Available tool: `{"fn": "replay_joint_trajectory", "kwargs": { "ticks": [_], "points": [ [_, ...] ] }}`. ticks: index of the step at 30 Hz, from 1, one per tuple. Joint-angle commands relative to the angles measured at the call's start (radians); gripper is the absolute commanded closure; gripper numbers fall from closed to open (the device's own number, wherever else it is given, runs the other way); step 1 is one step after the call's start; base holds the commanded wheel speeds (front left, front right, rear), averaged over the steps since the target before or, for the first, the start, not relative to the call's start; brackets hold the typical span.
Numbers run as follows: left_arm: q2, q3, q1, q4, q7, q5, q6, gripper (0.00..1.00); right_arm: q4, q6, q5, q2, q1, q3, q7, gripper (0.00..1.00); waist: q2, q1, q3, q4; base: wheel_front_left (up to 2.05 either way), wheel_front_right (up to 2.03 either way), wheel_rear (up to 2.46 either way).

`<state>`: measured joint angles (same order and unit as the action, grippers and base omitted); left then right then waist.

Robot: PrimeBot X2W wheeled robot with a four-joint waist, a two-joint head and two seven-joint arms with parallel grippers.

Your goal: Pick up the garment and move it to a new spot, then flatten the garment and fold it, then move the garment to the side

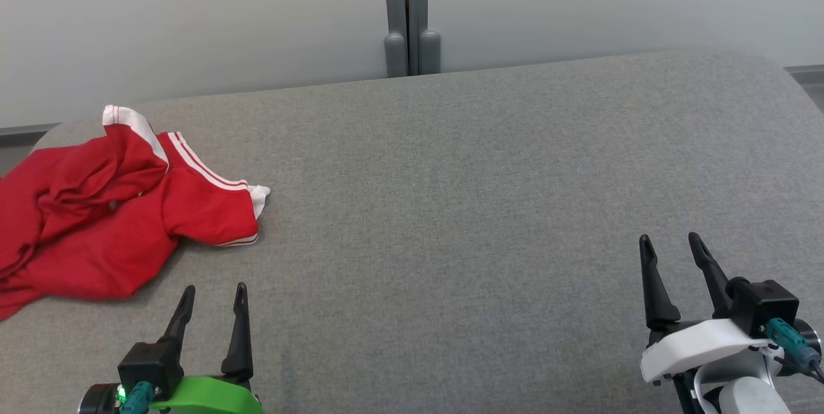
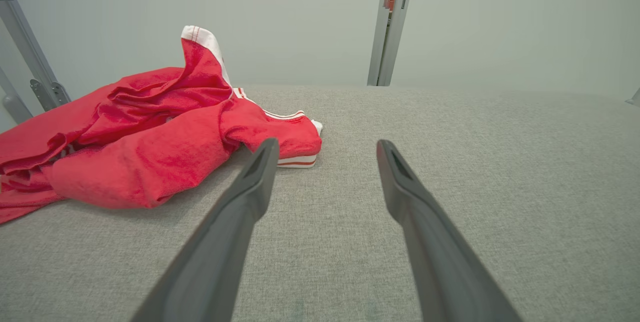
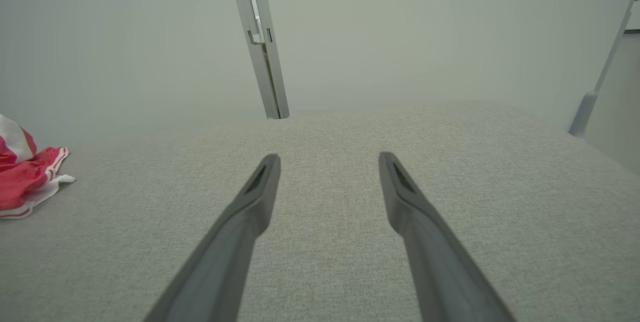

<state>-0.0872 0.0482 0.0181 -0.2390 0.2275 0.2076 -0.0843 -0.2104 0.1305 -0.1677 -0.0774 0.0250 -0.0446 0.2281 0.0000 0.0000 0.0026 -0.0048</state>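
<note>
A red garment (image 1: 109, 214) with white stripes and white trim lies crumpled at the left of the grey fabric surface (image 1: 463, 208), part of it running off the head view's left edge. My left gripper (image 1: 214, 290) stands open just below and right of it, holding nothing. In the left wrist view the garment (image 2: 150, 146) lies ahead and left of my open left gripper (image 2: 325, 147), a striped sleeve end close to the left fingertip. Far to the right, my right gripper (image 1: 669, 241) is open over bare fabric. In the right wrist view the right gripper (image 3: 327, 157) is open, the garment (image 3: 22, 177) at the far left.
A pale wall stands behind the surface, with a grey vertical post (image 1: 407, 15) at its middle. The surface's back edge curves down at the far left and far right corners. Another grey post (image 3: 595, 86) rises at the right in the right wrist view.
</note>
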Motion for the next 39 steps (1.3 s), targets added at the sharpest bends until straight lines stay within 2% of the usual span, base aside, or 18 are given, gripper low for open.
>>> {"fn": "replay_joint_trajectory", "kwargs": {
  "ticks": [1,16,22,28,35,39],
  "points": [
    [0.0,-0.004,0.007,-0.001,0.009,-0.023,-0.005,0.0,0.001,0.0,0.023,-0.001,-0.007,-0.001,0.009,0.0,0.0,0.0,0.0,0.0,0.0,0.0,0.0],
    [0.018,-0.019,0.011,-0.011,0.037,-0.125,-0.025,0.0,-0.005,0.0,0.115,0.001,-0.013,0.006,0.036,0.0,0.0,0.0,-0.001,0.006,0.0,0.0,0.0],
    [0.023,-0.029,0.004,-0.014,0.037,-0.129,-0.027,0.0,0.003,0.0,0.12,0.004,-0.018,0.005,0.038,0.0,0.0,0.0,-0.001,0.045,0.0,0.0,0.0],
    [0.028,-0.028,0.002,-0.02,0.037,-0.12,-0.027,0.0,0.0,0.0,0.114,0.007,-0.03,0.009,0.038,0.0,0.0,0.0,-0.006,0.159,0.0,0.0,0.0],
    [0.031,-0.05,0.035,-0.024,0.037,-0.119,-0.024,0.0,-0.011,0.0,0.111,0.014,-0.02,0.054,0.038,0.0,0.0,0.0,-0.007,0.337,0.0,0.0,0.0],
    [0.032,-0.077,0.055,-0.014,0.037,-0.115,-0.024,0.0,-0.018,0.0,0.111,0.014,0.018,0.097,0.038,0.0,0.0,0.0,0.015,0.396,0.0,0.0,0.0]
  ]
}}
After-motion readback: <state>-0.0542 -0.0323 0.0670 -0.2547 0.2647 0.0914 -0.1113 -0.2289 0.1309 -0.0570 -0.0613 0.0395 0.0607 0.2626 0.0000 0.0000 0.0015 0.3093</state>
